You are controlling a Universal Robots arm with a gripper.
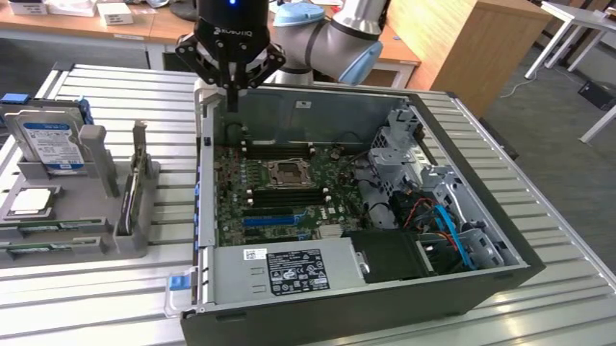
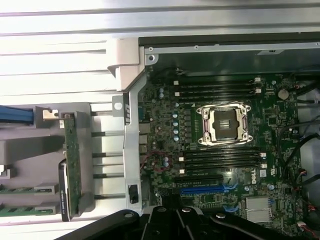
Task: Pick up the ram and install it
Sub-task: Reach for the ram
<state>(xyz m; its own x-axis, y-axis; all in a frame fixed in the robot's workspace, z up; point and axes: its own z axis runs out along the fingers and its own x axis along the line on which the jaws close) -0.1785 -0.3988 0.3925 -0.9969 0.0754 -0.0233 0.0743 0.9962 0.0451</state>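
Note:
Two green ram sticks (image 1: 53, 228) (image 1: 46, 248) lie flat in the grey holder (image 1: 123, 245) at the exterior view's left; the wrist view shows them as thin green strips (image 2: 19, 190) (image 2: 19, 210). My gripper (image 1: 232, 97) hangs over the back left corner of the open computer case (image 1: 318, 306), well away from the sticks. Its fingers are shut and meet in a point, with nothing seen between them. On the motherboard (image 1: 252, 209), the dark memory slots (image 1: 279, 153) (image 2: 217, 90) run on both sides of the processor socket (image 1: 287, 171) (image 2: 222, 124).
The holder also carries a blue-labelled hard drive (image 1: 50, 140), an upright card with a metal bracket (image 1: 135, 184) (image 2: 72, 160) and a square chip (image 1: 32, 202). A power supply (image 1: 288, 268) and drive cage with cables (image 1: 423, 209) fill the case's near and right sides.

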